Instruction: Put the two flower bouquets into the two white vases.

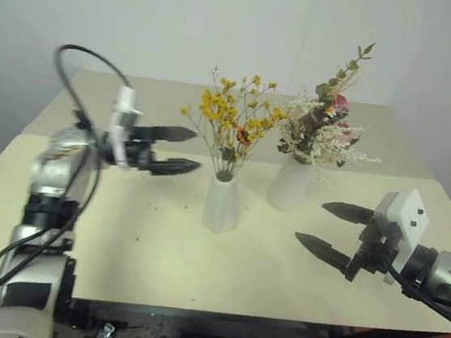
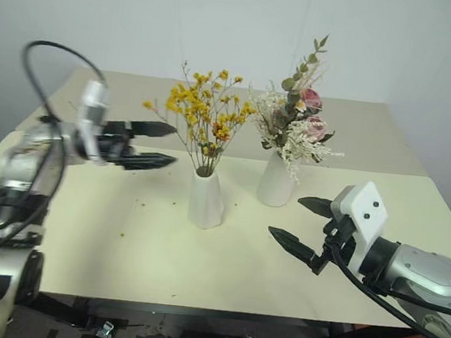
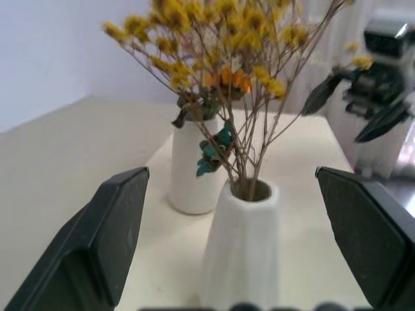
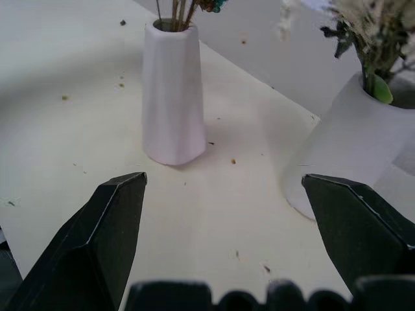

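The left gripper (image 1: pixel 180 150) has its two black, wedge-shaped fingers spread apart with nothing between them, pointing level toward the yellow bouquet from the left; the right gripper (image 1: pixel 334 229) is likewise parted and bare, low at the near right of the table (image 1: pixel 119 247), aimed toward the vases. Between them stand two matte white vases. The narrow cone vase (image 1: pixel 222 204), faceted and small-mouthed, holds the yellow-orange bouquet (image 1: pixel 235 121), a spray of tiny dry blossoms on thin brown stems. Just to its right and a little farther stands the wider tapered vase (image 1: pixel 291 183), which holds the cream-white bouquet (image 1: pixel 326 127) with pink flowers and green leaves. The pale, smooth tabletop carries small scattered crumbs of dried petals.
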